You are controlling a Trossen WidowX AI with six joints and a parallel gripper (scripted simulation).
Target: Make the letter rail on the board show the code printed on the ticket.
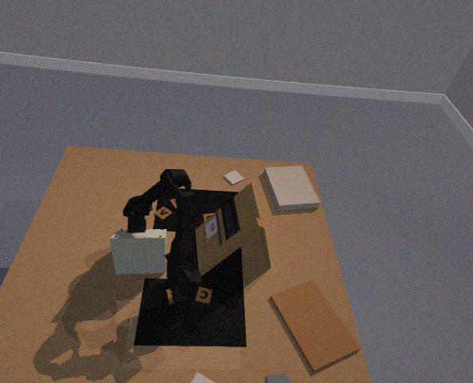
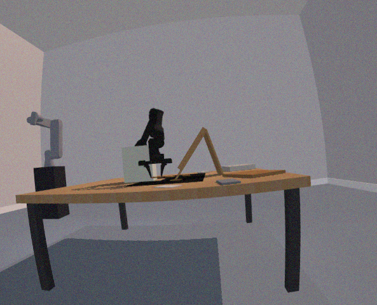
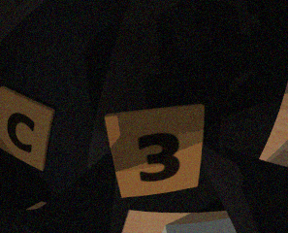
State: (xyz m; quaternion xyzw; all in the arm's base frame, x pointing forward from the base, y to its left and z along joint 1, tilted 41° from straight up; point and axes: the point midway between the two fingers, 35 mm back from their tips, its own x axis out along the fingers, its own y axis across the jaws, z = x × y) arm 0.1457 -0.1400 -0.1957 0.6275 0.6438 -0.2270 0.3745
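My gripper [image 2: 156, 177] [image 3: 158, 154] is shut on the 3 tile [image 3: 158, 175], low over the black mat [image 1: 224, 325]. The 3 reads upright in the wrist view; in the top view the arm hides most of this tile. The C tile [image 1: 203, 294] [image 3: 24, 131] lies close beside it. At the mat's far end lie the V tile [image 1: 163, 212], a partly hidden tile [image 1: 173, 203] and another tile partly behind the board. The tan board [image 1: 207, 257] [image 2: 191, 149] stands as a tent, with a white ticket [image 1: 211, 227] whose print is too small to read. The rail's contents cannot be made out.
A pale green box [image 1: 139, 253] [image 2: 132, 164] stands upright beside the arm. A white block [image 1: 292, 187], an orange-brown slab [image 1: 314, 325] [image 2: 257, 173] and a small white square [image 1: 233, 177] lie on the table. A grey block [image 1: 277, 378] [image 2: 228, 181] is near the edge.
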